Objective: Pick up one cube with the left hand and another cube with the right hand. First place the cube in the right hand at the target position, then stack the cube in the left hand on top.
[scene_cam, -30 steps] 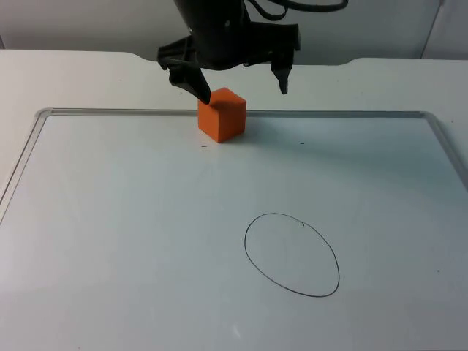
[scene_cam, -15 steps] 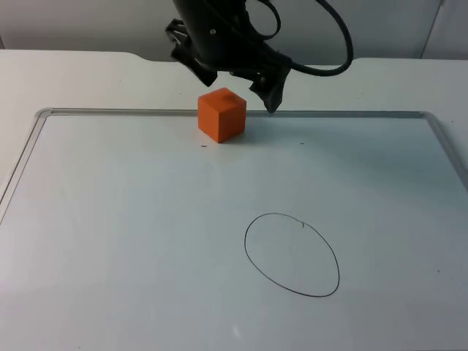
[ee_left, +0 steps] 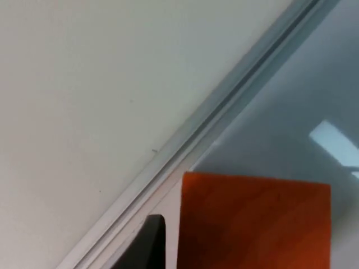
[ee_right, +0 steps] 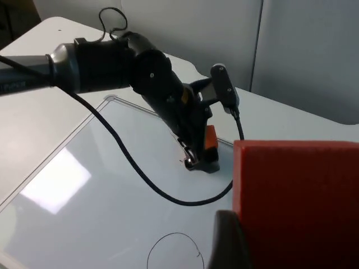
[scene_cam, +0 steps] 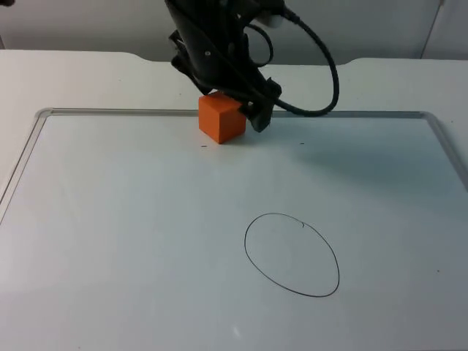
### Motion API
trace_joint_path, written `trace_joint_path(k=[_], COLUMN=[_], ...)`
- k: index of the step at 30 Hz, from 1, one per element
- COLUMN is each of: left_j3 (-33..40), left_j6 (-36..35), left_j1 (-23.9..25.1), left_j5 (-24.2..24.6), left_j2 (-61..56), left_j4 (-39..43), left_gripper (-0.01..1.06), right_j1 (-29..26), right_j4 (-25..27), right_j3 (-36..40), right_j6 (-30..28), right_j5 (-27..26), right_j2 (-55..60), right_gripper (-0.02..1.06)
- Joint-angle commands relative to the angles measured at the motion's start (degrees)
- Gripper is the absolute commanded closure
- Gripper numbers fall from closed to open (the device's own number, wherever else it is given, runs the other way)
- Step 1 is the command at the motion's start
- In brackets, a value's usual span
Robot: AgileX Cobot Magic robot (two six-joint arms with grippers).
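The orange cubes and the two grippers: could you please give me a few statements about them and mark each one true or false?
1. An orange cube sits on the whiteboard near its far edge. True.
2. The left gripper is down around that cube, a finger on either side. True.
3. A cube already lies inside the drawn circle. False: the circle holds nothing.
4. The right gripper is bare. False: its wrist view shows a second orange cube between its fingers, held well above the board.
5. The cube on the board is blue. False: it is orange.
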Motion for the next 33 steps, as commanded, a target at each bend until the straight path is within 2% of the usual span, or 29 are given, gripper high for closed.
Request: trace_joint_path(k=[1,11,13,14,15,19,20,22,24,25,26,29,30,31,32,33], left_j3=[-0.1,-0.1,-0.1,-0.1,-0.1,-0.1,-0.1,-0.1,-0.1,-0.1,-0.1,-0.1,-0.1,-0.1,-0.1,-0.1], left_j6=[0.0,0.0,0.0,0.0,0.0,-2.0,-2.0,-5.9,-8.6,-8.6,-9.6,-9.9,-9.9,-9.3,-8.0,-6.8], left_j1=[-0.3,-0.3,-0.3,-0.3,-0.3,-0.3,-0.3,-0.5,-0.5,-0.5,-0.5,-0.5,-0.5,-0.5,-0.5,-0.5], left_j5=[0.5,-0.1,-0.4,-0.7,-0.7,-0.3,-0.3,1.7,4.4,4.4,6.8,13.6,13.6,18.2,20.3,20.3], left_j2=[0.6,0.8,0.8,0.8,0.8,0.3,0.3,-1.1,-3.6,-3.6,-5.0,-10.8,-10.8,-13.4,-15.2,-16.9], left_j4=[0.7,2.2,2.2,2.2,2.2,3.7,3.7,6.4,9.2,9.2,10.0,10.2,10.2,8.6,6.5,4.9], left_gripper=[0.01,0.05,0.19,0.32,0.32,0.72,0.72,0.89,1.01,1.01,1.05,1.05,1.05,1.05,1.05,1.05], right_j1=[0.3,0.3,0.3,0.3,0.3,0.3,0.3,0.3,0.3,0.3,0.3,0.3,0.3,0.3,0.3,0.3], right_j4=[-0.2,-0.4,-0.4,-0.4,-0.4,-0.5,-0.5,-1.2,-1.5,-1.5,-1.5,-1.4,-1.4,-1.2,-1.0,-1.0], right_j3=[0.3,0.3,0.3,0.3,0.3,0.3,0.3,0.3,0.3,0.3,0.3,0.3,0.3,0.3,0.3,0.3], right_j6=[-0.3,-0.5,-0.5,-0.5,-0.5,-0.5,-0.5,-0.5,-0.5,-0.5,-0.5,-0.5,-0.5,-0.4,-0.4,-0.2], right_j5=[-1.4,-1.4,-1.4,-1.4,-1.4,-1.4,-1.4,-1.4,-1.4,-1.4,-1.5,-1.9,-1.9,-2.2,-2.3,-2.4], right_j2=[-0.1,-0.1,-0.1,-0.1,-0.1,-0.1,-0.1,-0.1,-0.1,-0.1,-0.1,-0.1,-0.1,-0.1,-0.1,-0.1], right_gripper=[1.05,1.05,1.05,1.05,1.05,1.05,1.05,1.05,1.05,1.05,1.05,1.05,1.05,1.05,1.05,1.05])
